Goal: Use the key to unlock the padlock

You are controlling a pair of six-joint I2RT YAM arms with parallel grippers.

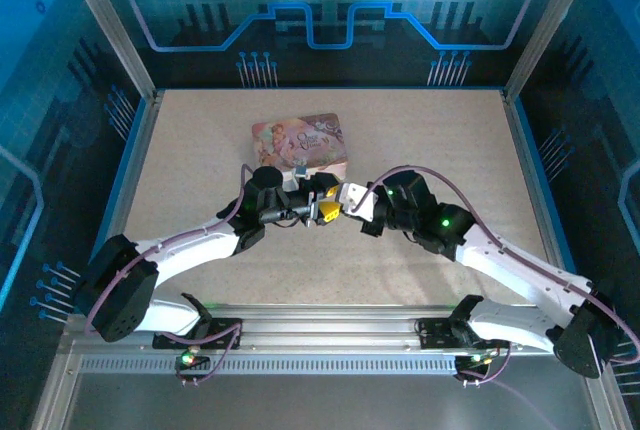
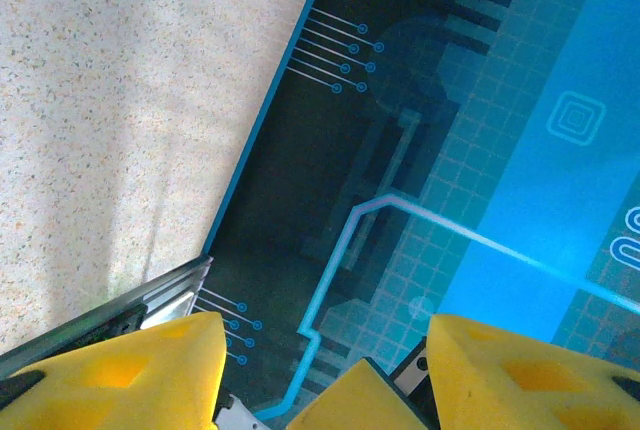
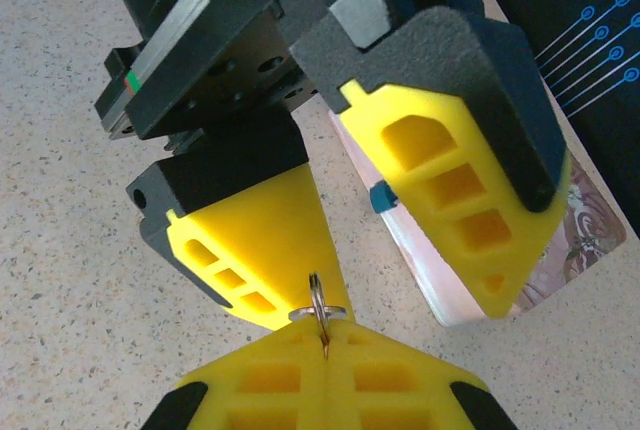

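Top view puts you by the tin box (image 1: 300, 140); right wrist view shows your right gripper (image 3: 325, 350) pinching the key (image 3: 320, 308), left gripper (image 3: 395, 300) partly open, empty, padlock (image 3: 379, 196) at the box edge

key (image 3: 322, 322) mostly buried between my right gripper (image 3: 325, 345) pads, just the ring end poking out, padlock (image 3: 379, 196) only a teal sliver behind a left gripper (image 3: 392, 300) finger, pink tin (image 3: 588, 222) half covered, bottom edge cuts my right fingers off
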